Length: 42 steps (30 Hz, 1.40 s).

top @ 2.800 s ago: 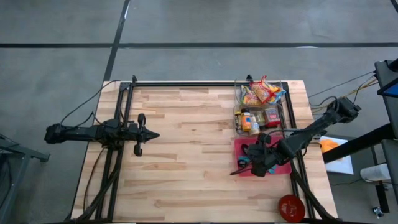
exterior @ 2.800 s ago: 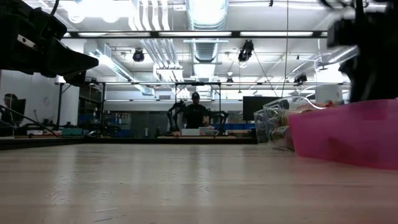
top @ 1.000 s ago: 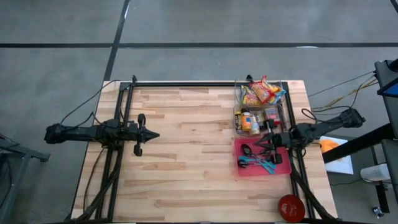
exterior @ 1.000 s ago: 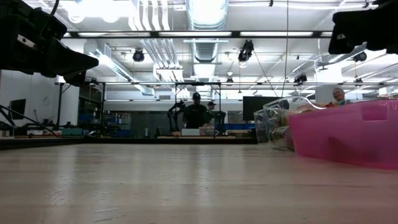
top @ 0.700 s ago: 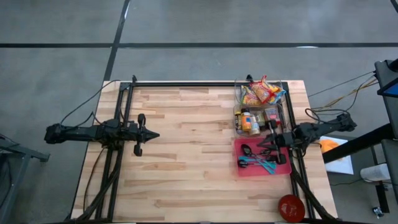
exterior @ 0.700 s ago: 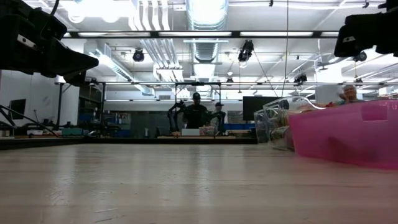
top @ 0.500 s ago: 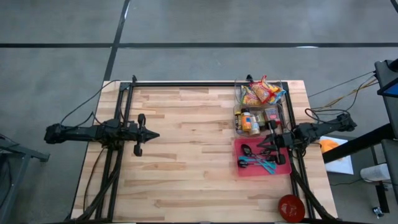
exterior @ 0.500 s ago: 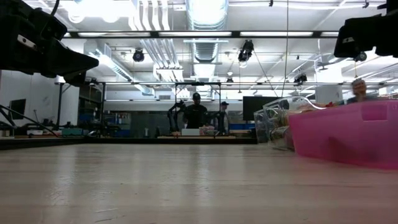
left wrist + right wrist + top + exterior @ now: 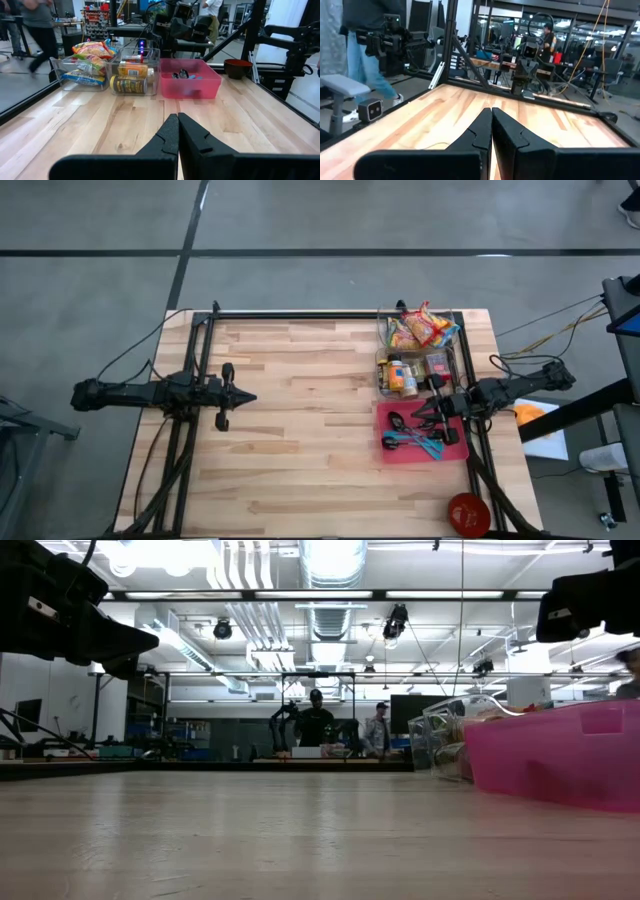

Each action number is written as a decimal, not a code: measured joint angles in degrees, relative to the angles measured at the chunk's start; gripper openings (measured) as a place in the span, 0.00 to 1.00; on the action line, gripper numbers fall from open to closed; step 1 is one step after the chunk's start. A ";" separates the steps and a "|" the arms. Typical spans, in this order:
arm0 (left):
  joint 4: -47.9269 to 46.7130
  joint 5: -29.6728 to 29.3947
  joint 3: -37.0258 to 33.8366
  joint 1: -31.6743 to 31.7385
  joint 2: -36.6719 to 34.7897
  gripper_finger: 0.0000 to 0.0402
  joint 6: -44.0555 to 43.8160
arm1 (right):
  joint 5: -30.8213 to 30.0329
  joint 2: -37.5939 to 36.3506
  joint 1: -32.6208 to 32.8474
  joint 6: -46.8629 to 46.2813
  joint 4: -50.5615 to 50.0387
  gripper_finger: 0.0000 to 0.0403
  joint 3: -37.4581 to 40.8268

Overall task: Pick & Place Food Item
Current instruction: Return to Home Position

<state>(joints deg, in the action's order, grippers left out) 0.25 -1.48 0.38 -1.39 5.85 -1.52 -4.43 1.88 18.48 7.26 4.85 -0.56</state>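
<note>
— Blue spoon (image 9: pixel 404 439)?
— In red bin (image 9: pixel 452 452); likely light, stiff, slick plastic, best taken at mid-handle.
— Grippers?
— Right gripper (image 9: pixel 491 121) above bin, left gripper (image 9: pixel 178 129) well apart from it; both clenched, empty.

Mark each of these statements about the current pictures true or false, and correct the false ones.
1. The red bin holds blue utensils. True.
2. The left end effector is open. False: its fingers are shut together.
3. The red bowl sits inside the red bin. False: it stands on the table at a corner, apart from the bin.
4. The right end effector is shut with nothing between its fingers. True.
</note>
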 joint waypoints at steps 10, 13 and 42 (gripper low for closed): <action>0.00 0.00 0.00 0.02 0.00 0.00 -0.15 | 0.03 2.33 0.00 -1.32 0.01 0.02 0.05; 0.00 0.00 0.00 0.02 0.00 0.00 -0.15 | 0.01 2.78 0.00 -1.32 0.04 0.02 0.05; 0.00 0.00 0.00 0.00 0.00 0.00 0.06 | 0.01 2.79 0.00 -1.28 -1.63 0.02 0.05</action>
<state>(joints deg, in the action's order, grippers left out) 0.25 -1.48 0.38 -1.39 5.85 -1.45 -4.43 4.67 18.48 5.98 3.22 -0.51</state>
